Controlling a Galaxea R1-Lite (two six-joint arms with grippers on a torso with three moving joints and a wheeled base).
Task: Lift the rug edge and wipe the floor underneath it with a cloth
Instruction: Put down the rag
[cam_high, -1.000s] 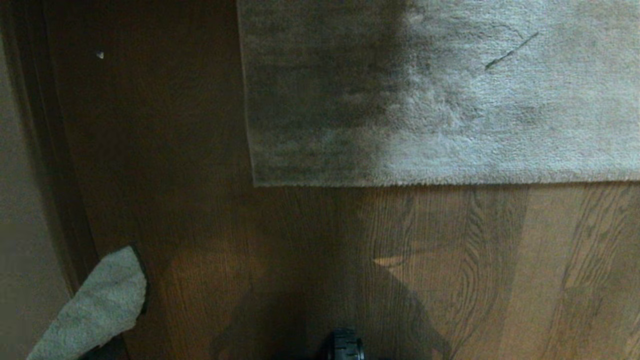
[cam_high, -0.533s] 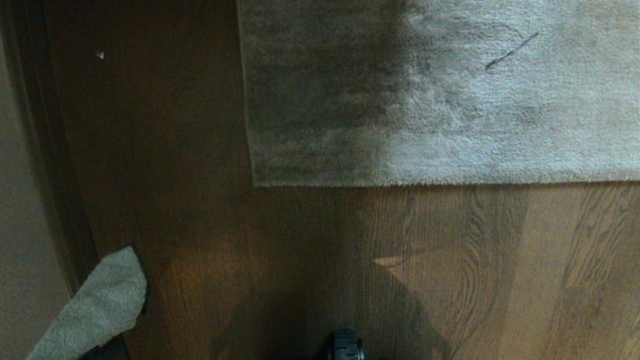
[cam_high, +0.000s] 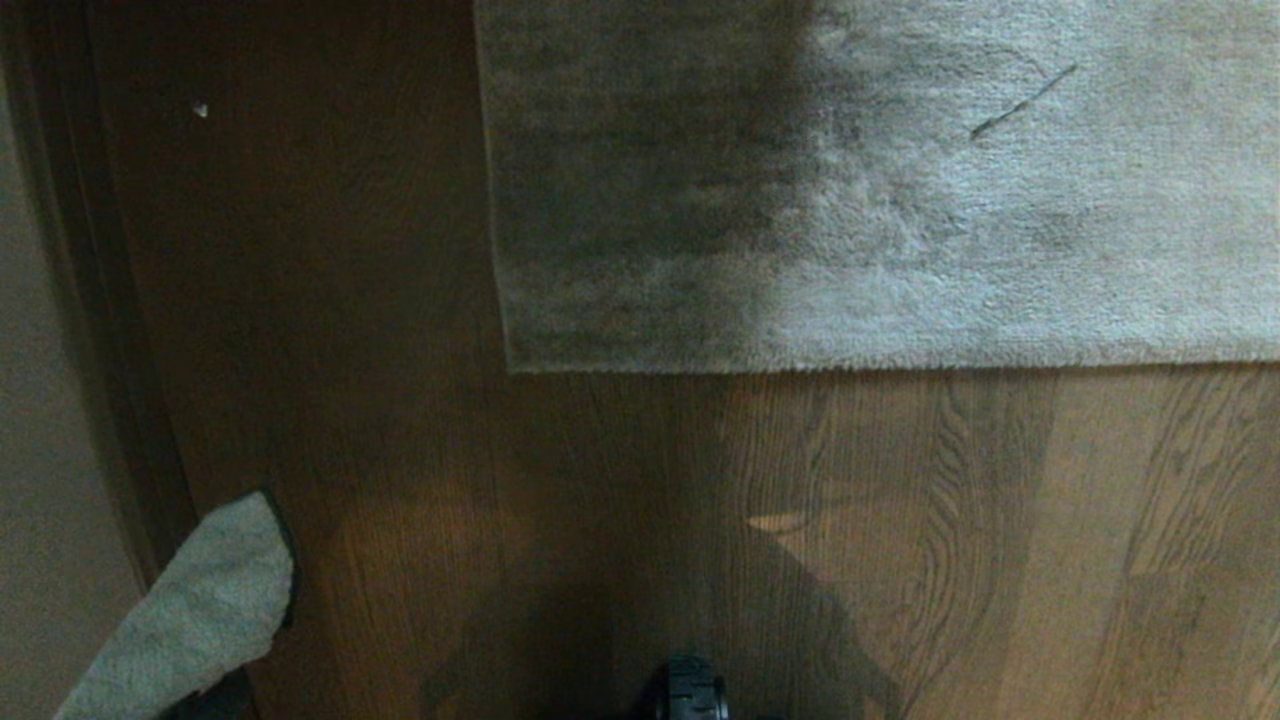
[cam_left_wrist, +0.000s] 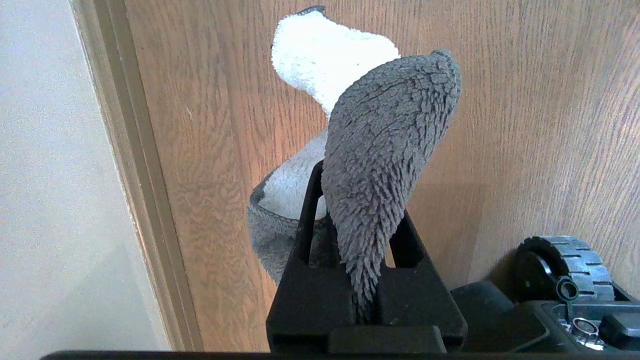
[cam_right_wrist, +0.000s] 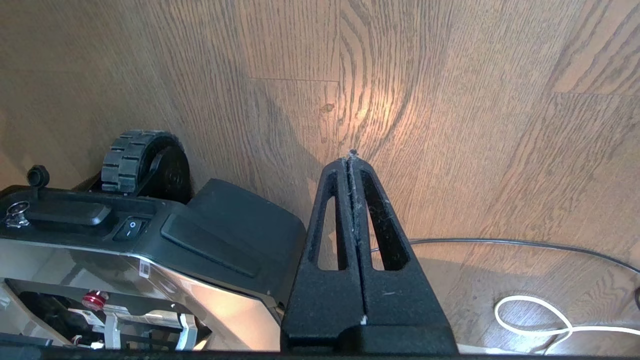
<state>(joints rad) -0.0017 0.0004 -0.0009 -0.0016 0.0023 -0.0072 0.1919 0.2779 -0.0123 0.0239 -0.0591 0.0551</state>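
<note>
Left pincer (cam_left_wrist: 357, 200) is clamped on the cloth (cam_left_wrist: 385, 150), a nubby grey piece that stands up from between the fingers and folds over, its paler side behind. In the head view that cloth (cam_high: 195, 610) shows at the lower left, hanging above the floor (cam_high: 400, 400) beside the baseboard (cam_high: 90, 330). Right pincer (cam_right_wrist: 352, 165) has its 2 fingers pressed together on nothing, hovering over bare planks; beside it sit the robot's base (cam_right_wrist: 215, 235) and a ribbed wheel (cam_right_wrist: 132, 155), with a black cable (cam_right_wrist: 500, 242) and a white cable (cam_right_wrist: 540, 325) on the floor behind it.

Compared with 1 second ago, nothing in the head view has shifted: cloth, rug and shadows sit where they were.

Farther out, the rug edge (cam_high: 800, 365) lies flat on the brown wood-grain floor, its corner (cam_high: 512, 365) toward the left, the left part in shadow. A pale wall (cam_high: 40, 450) runs down the left side.
</note>
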